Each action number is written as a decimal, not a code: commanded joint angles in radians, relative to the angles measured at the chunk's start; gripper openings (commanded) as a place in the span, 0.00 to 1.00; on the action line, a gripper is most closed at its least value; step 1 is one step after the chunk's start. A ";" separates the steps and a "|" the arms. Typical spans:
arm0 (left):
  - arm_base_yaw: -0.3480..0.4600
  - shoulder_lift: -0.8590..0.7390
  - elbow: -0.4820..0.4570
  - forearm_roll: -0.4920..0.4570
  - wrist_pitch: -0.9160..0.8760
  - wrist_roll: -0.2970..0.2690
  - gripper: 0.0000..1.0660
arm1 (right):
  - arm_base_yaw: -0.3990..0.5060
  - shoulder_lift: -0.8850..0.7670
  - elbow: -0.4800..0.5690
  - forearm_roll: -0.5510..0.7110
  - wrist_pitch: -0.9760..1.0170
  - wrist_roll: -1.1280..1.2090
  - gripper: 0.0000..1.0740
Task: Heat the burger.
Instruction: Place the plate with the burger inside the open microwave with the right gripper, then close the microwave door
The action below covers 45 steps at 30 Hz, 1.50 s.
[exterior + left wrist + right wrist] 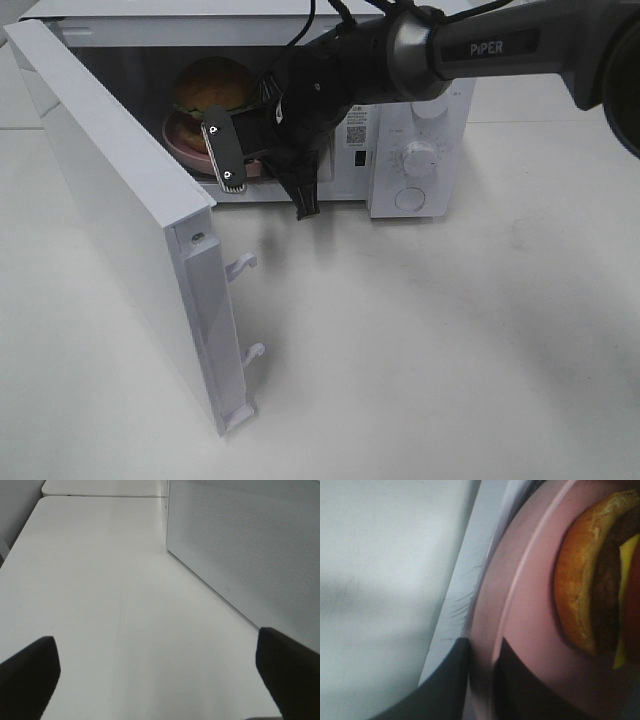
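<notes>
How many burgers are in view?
1. The burger sits on the pink plate inside the open microwave, behind the right gripper, which may hide others.

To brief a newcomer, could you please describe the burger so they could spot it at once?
Find the white microwave on the table, its door swung open. Inside sits a pink plate, and the burger rests on it: a glossy golden-brown domed bun, unlike the flat plate.

White tabletop; soft, even light
</notes>
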 commanded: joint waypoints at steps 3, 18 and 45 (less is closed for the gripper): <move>-0.002 -0.015 0.000 -0.002 -0.014 -0.003 0.94 | -0.005 -0.003 -0.012 0.002 -0.047 0.037 0.36; -0.002 -0.015 0.000 -0.002 -0.014 -0.003 0.94 | -0.005 -0.003 -0.012 0.005 -0.014 0.142 0.52; -0.002 -0.015 0.000 -0.002 -0.014 -0.003 0.94 | -0.007 -0.254 0.326 0.005 -0.128 0.177 0.71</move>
